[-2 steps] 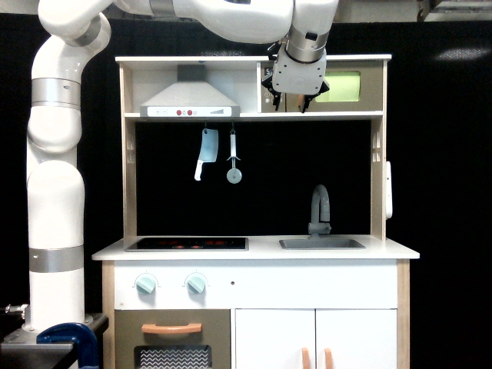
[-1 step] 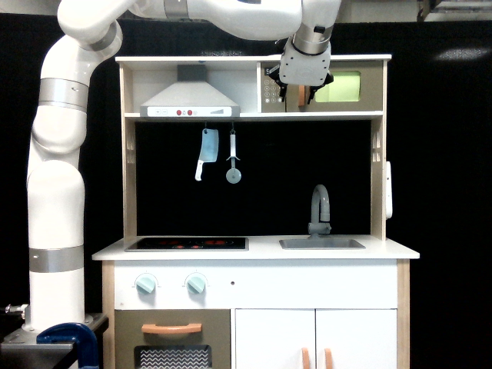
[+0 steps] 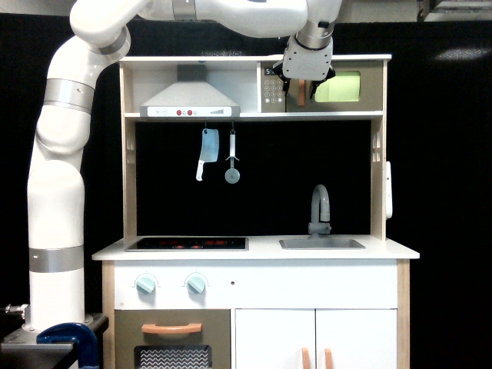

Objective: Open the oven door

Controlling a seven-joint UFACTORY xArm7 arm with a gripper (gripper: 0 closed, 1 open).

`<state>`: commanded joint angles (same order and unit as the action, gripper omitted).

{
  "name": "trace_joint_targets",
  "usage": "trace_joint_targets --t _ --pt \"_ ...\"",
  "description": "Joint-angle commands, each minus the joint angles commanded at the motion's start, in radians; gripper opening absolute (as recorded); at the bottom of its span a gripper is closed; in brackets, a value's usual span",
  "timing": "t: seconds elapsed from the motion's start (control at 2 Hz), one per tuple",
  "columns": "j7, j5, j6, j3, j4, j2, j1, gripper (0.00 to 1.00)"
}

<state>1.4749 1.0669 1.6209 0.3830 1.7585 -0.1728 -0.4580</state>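
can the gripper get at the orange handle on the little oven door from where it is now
Probably yes. The gripper hangs right in front of the oven door, at its orange handle, with nothing between them. The jaws are open.

Arm (image 3: 58,192) glossy white plastic; play kitchen frame (image 3: 128,184) pale matt wood; tap (image 3: 320,207) grey plastic

The toy kitchen's white countertop (image 3: 254,250) carries a black hob (image 3: 187,244), sink (image 3: 321,244) and grey tap (image 3: 319,207).

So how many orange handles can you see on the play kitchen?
4: a vertical one on the upper oven door beside the tool, a horizontal one bottom left, and two cupboard handles, cropped, bottom right.
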Motion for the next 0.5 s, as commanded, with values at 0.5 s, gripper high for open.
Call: trace_joint_targets --t 0.5 --pt "-0.015 0.007 0.007 -0.028 0.048 -0.032 0.029 0.00"
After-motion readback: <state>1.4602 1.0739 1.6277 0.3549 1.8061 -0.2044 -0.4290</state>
